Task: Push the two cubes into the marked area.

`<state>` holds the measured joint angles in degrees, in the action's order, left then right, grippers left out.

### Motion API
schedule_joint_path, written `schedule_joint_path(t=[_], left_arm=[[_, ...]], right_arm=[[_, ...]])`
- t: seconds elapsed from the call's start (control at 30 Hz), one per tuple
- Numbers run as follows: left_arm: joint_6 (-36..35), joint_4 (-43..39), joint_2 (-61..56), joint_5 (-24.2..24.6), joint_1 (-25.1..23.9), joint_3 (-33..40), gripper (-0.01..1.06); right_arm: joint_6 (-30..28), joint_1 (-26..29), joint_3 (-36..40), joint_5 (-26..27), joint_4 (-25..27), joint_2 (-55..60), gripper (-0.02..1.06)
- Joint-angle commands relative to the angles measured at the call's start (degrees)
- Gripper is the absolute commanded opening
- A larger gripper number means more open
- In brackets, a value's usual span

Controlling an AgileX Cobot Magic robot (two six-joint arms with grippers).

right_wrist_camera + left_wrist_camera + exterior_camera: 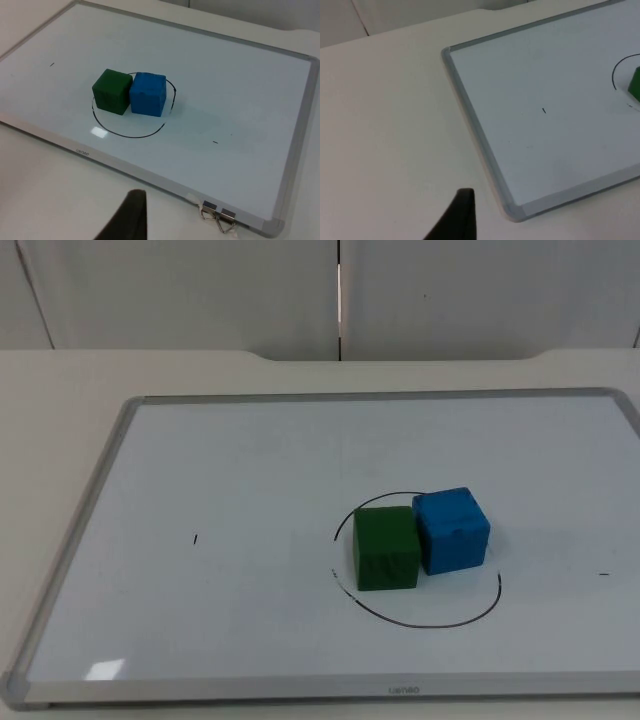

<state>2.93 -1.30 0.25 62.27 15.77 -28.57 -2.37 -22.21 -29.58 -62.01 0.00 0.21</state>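
Matte green cube (386,548) touching blue cube (452,530) (inside hand-drawn circle (420,621))

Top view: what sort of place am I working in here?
Probably a lab test bench: a whiteboard lying flat on a white table, a hand-drawn circle holding a green cube and blue cube.

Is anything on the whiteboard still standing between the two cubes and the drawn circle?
Nothing visible does. The green cube and the blue cube sit side by side, touching, within the drawn circle on the whiteboard, and no other object lies on the board around them.
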Motion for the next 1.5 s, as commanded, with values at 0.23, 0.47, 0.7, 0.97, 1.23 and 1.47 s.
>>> schedule_joint_path(t=[0.23,0.47,0.7,0.97,1.23,1.47], left_arm=[[-0.24,-0.39,-0.25,-0.73,-6.15,0.28,1.05],[-0.24,-0.51,-0.25,-0.73,-9.94,0.28,1.05],[-0.24,-0.60,-0.25,-0.73,-13.70,0.28,1.05],[-0.24,-0.63,-0.25,-0.73,-15.85,0.28,1.05],[-0.24,-0.63,-0.25,-0.73,-15.85,0.28,1.05],[-0.24,-0.63,-0.25,-0.73,-15.85,0.28,1.05]], right_arm=[[-0.01,0.29,0.10,0.16,0.00,-0.21,1.05],[-0.01,0.29,0.10,0.16,0.00,-0.21,1.05],[-0.01,0.29,0.10,0.16,0.00,-0.21,1.05],[-0.01,0.29,0.10,0.16,0.00,-0.21,1.05],[-0.01,0.86,0.10,0.16,0.32,-0.21,1.05],[0.11,7.62,0.10,0.16,0.32,-0.21,1.05]])
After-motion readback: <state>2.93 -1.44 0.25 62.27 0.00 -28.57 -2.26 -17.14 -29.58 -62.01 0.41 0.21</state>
